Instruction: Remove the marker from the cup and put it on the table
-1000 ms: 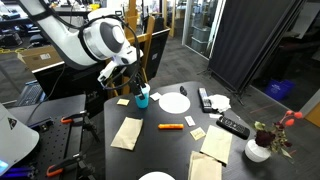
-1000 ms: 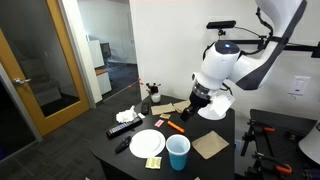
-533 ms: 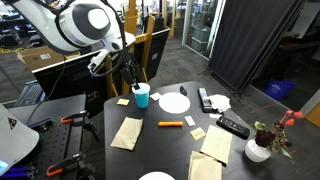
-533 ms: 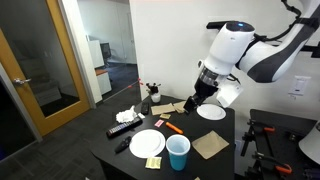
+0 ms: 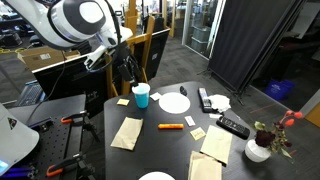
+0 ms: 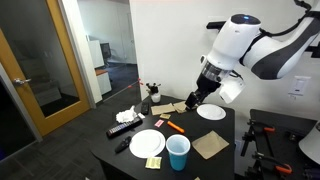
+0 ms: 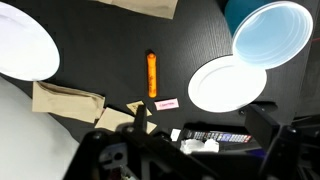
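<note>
Marker (image 5: 170,126) lay flat on the table (image 5: 165,148) in an exterior view, near the cup (image 5: 141,96) but apart from it, on the camera's side. Gripper (image 5: 126,70) hung raised in front of the cup, well above its rim; its opening could not be judged at that range.

In an exterior view, the marker (image 6: 175,127) lay beyond the cup (image 6: 178,153), with the gripper (image 6: 194,98) high above and past both.

Wrist view: the marker (image 7: 151,74) lay alone on bare table, well apart from the cup (image 7: 272,32), with a white plate (image 7: 226,84) just beside the cup on the marker's side. Jaws stood wide apart and held nothing.

Judgement: removal and placing appeared complete. The next move called only for keeping the arm clear of cup and marker.
</note>
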Tool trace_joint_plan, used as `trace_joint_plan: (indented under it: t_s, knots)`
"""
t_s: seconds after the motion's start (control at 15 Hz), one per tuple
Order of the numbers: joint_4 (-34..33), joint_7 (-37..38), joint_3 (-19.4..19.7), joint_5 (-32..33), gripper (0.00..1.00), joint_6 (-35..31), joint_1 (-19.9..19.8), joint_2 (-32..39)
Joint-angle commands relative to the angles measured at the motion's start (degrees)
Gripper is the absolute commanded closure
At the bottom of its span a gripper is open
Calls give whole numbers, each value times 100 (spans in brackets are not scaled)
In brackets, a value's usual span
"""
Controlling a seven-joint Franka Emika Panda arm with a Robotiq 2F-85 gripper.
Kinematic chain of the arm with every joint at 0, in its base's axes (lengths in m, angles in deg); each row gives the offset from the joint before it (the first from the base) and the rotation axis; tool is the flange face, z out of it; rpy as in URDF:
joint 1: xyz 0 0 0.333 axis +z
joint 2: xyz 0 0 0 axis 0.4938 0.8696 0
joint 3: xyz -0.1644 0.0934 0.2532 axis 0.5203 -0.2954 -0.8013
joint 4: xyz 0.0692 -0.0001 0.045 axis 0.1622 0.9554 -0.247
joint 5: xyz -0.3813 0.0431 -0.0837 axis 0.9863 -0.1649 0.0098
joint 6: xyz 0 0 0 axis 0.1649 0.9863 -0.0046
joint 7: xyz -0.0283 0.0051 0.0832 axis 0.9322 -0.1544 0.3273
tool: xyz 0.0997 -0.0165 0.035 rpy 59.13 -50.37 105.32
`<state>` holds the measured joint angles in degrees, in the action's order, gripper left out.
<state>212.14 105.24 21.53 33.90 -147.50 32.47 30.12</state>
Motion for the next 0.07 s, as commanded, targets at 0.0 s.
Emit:
trace_joint_plan:
  t_s: [0.0]
  knots:
    - [0, 0, 0, 0, 0, 0, 0, 0]
